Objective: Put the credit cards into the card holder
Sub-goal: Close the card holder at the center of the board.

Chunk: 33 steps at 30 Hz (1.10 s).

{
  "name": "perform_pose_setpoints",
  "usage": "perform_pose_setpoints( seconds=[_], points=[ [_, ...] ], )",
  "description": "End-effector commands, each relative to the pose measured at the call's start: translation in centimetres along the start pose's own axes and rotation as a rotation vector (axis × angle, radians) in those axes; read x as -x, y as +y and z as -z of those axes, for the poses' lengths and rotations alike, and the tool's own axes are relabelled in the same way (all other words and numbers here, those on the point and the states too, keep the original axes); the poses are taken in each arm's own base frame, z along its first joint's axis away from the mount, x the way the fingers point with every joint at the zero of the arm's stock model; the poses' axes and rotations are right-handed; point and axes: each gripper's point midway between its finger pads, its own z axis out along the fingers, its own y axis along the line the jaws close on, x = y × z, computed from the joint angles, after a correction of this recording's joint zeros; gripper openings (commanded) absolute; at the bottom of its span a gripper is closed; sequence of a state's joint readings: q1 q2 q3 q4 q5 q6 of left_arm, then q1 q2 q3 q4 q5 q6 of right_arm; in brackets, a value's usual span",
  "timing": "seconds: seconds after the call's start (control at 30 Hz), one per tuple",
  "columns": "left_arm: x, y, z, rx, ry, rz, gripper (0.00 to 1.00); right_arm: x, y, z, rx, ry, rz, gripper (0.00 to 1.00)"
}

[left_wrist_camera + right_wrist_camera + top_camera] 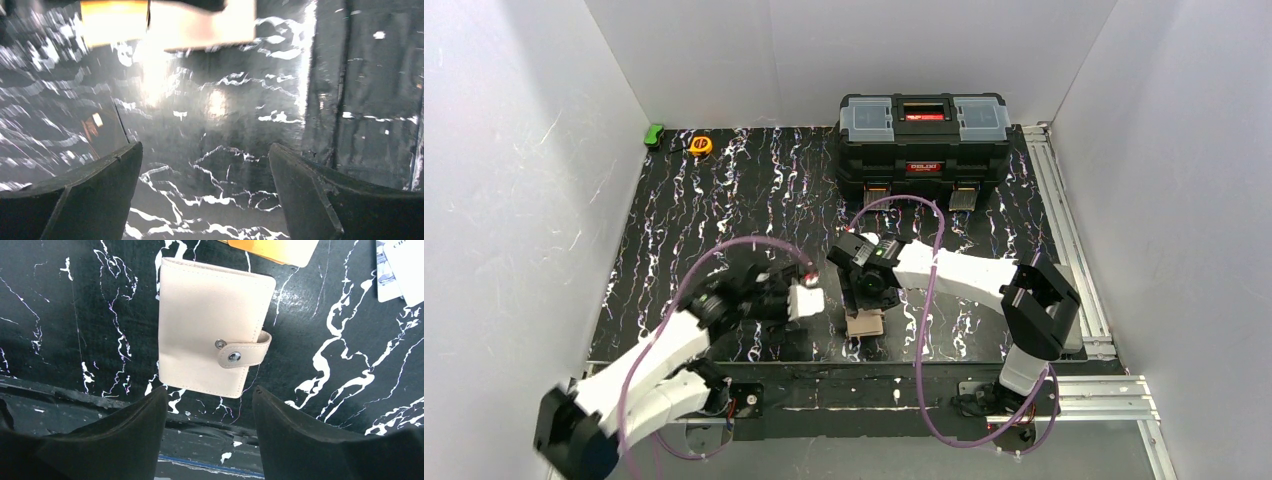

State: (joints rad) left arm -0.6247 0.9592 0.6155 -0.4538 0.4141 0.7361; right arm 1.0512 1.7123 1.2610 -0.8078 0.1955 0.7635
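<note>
The card holder (210, 325) is a cream wallet lying closed, its snap tab unfastened, near the front edge of the black marbled table. It is also in the top view as a card holder (865, 323). Just beyond it an orange credit card (272, 247) pokes in from the top edge. My right gripper (209, 392) hangs open over the holder's near edge, holding nothing. My left gripper (205, 150) stands wide open above bare table, left of the blurred card holder (210, 25) and orange card (115, 20). A dark glossy flat piece (60, 130) by its left finger looks like the black card.
A big black toolbox (924, 145) stands at the back. A yellow tape measure (701, 145) and a green item (655, 135) lie at the back left. White printed cards (400, 270) lie right of the holder. White walls close in the table.
</note>
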Motion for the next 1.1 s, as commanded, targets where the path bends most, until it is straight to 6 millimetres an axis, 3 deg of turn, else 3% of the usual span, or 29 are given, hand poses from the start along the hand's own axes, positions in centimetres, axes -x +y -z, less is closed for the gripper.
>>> perform_pose_setpoints(
  seconds=[0.0, 0.13, 0.2, 0.4, 0.57, 0.73, 0.93, 1.07],
  points=[
    [1.8, -4.9, 0.6, -0.113, -0.288, -0.328, 0.98, 1.6, 0.4, 0.3, -0.011, -0.047, -0.035, 0.69],
    [1.1, -5.9, -1.3, -0.085, -0.400, -0.514, 0.98, 2.5, -0.3, 0.9, -0.033, -0.084, -0.019, 0.63],
    [1.4, -5.3, -2.1, -0.041, -0.435, -0.599, 0.98, 2.4, -0.3, 0.7, -0.021, -0.070, 0.011, 0.62],
    [0.3, -4.8, -4.3, -0.007, -0.441, -0.801, 0.80, 2.0, 0.0, 0.3, -0.054, -0.002, 0.015, 0.65],
    [-0.7, -6.2, -5.6, -0.002, -0.497, -0.953, 0.75, 2.6, 0.3, 0.4, -0.060, 0.007, 0.010, 0.65],
    [-1.5, -6.8, -6.4, -0.056, -0.492, -0.960, 0.75, 2.6, 0.7, 0.2, -0.057, 0.046, -0.011, 0.63],
    [-1.6, -8.2, -6.6, -0.141, -0.504, -1.020, 0.71, 2.1, 0.2, -0.7, -0.064, 0.096, -0.041, 0.53],
    [-1.1, -7.2, -6.9, -0.137, -0.477, -0.973, 0.70, 1.5, -0.1, -1.4, -0.079, 0.134, -0.031, 0.52]
  ],
)
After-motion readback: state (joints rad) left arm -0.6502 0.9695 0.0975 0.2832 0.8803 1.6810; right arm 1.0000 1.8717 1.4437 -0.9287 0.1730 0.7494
